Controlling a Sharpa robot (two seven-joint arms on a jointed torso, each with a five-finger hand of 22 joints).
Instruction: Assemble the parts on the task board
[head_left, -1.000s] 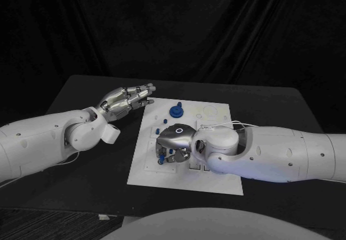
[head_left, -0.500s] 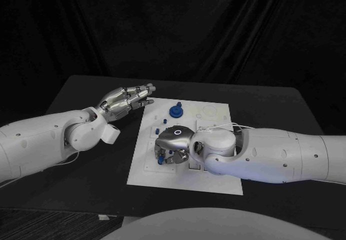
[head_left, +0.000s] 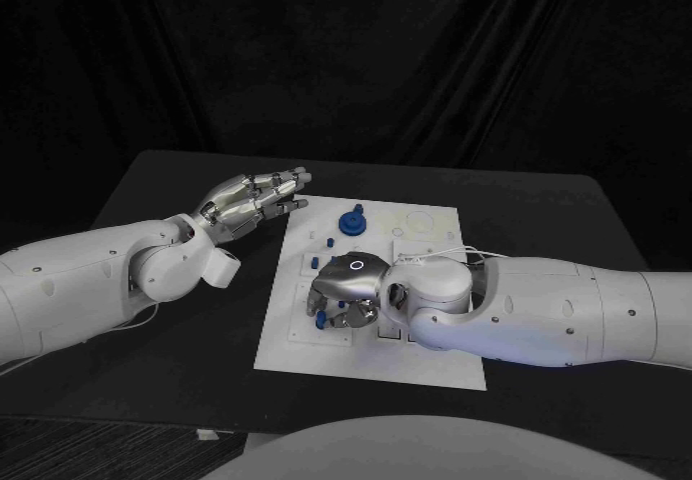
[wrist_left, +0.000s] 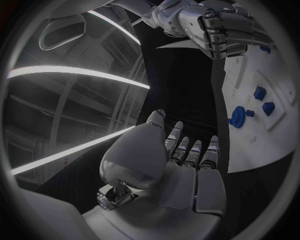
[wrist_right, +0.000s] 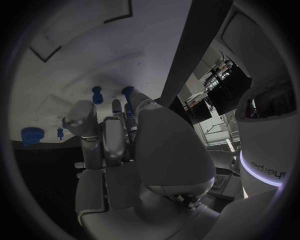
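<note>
The black table (head_left: 173, 190) carries the white rectangular task board (head_left: 433, 360), its long axis running away from the robot and leaning slightly to the right in the head view. The right silver hand (head_left: 351, 290) is low over the board's middle, fingers curled downward; whether they clamp anything I cannot tell, though the head view shows a small blue part (head_left: 320, 320) right at the fingertips. The right wrist view adds small blue pegs (wrist_right: 97, 94) standing upright on the board just past the fingers. The left silver hand (head_left: 255, 200) hovers off the board's far left edge, fingers straight, slightly apart, holding nothing; its wrist view shows a round blue knob (wrist_left: 236, 116) and two blue blocks (wrist_left: 260, 93).
</note>
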